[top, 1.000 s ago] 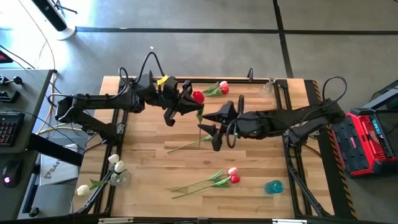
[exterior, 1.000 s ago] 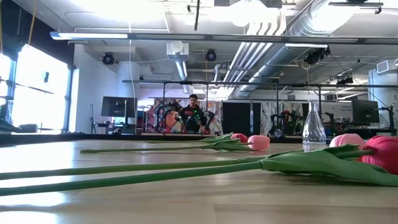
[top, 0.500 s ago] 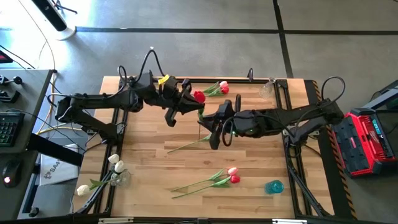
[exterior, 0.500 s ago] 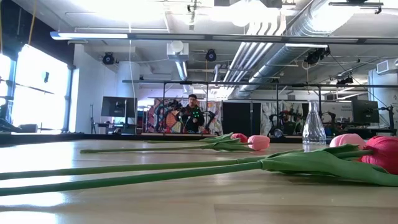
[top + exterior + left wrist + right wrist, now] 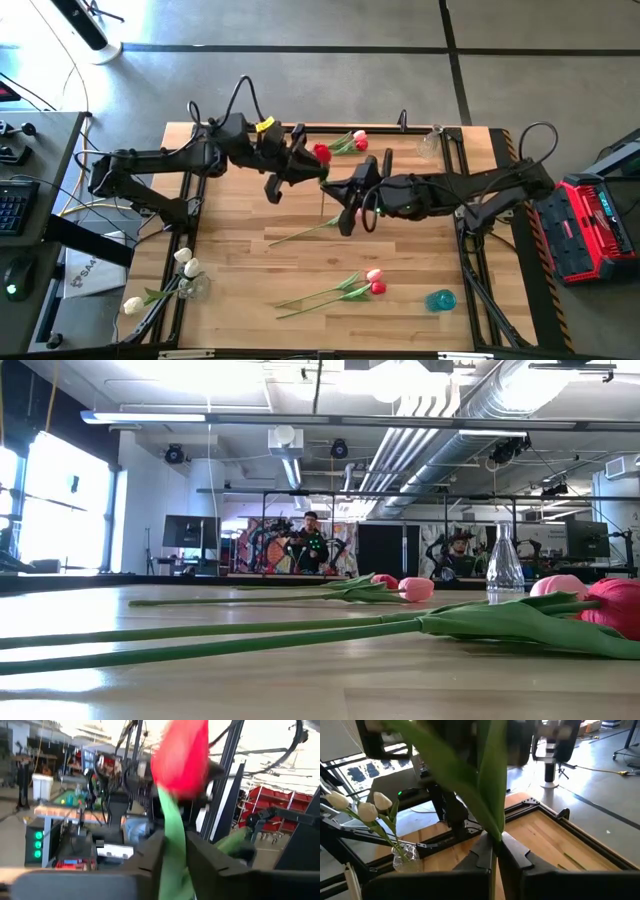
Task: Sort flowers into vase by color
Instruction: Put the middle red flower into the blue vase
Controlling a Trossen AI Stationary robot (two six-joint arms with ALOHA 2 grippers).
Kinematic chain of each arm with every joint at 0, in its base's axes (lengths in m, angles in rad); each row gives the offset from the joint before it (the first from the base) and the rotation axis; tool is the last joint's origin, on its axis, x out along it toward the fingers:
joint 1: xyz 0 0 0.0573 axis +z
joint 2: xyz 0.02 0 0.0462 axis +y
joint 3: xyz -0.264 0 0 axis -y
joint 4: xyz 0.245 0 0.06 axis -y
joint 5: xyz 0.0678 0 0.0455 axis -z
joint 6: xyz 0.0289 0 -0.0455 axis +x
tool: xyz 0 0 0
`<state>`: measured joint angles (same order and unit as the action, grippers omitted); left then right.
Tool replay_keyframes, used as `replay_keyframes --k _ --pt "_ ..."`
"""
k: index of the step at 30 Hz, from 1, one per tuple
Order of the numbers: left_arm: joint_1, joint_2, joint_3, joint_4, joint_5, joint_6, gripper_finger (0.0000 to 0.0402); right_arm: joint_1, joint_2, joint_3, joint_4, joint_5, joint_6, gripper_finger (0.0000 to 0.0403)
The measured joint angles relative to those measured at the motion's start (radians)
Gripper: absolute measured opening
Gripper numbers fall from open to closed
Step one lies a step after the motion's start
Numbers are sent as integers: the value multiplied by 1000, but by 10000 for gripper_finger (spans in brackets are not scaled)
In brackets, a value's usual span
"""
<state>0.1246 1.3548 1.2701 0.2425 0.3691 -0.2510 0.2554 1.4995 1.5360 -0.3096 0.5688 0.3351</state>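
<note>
Red tulip (image 5: 319,154) is up in the air over the far-middle of the table (image 5: 240,250), right between both arms. The right gripper (image 5: 335,190) is clamped tight on its green stem, and the left gripper (image 5: 305,170) has the stem between its fingers just below the head, loosely by the look of it. Around it: a loose stem (image 5: 305,232) lying below, a pink-and-red pair (image 5: 370,282) nearer, two more tulips at the far edge, cream ones in a clear vase (image 5: 190,285) near left, and a teal vase (image 5: 440,299) near right.

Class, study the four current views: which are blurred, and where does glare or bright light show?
Left wrist view: the red tulip and the background are smeared. Right wrist view: the near green leaf is soft, while the white tulips look sharper. Low view: the window on the left is blown out, and the table carries a pale sheen. High view: bright glare on the floor at the upper left.
</note>
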Motion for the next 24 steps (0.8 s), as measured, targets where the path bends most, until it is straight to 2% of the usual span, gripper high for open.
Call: replay_keyframes --k 5,9,18,24 --pt "14 -22 0 -49 6 3 145 0 -34 0 -3 2 -7 1" --pt "38 -73 0 -108 5 38 171 0 -60 0 -17 2 -23 1" --pt "95 -228 0 -340 -53 111 151 8 -75 0 -61 -14 -23 0" --pt "122 -265 0 -399 -63 115 119 15 -106 0 -69 -18 -30 0"
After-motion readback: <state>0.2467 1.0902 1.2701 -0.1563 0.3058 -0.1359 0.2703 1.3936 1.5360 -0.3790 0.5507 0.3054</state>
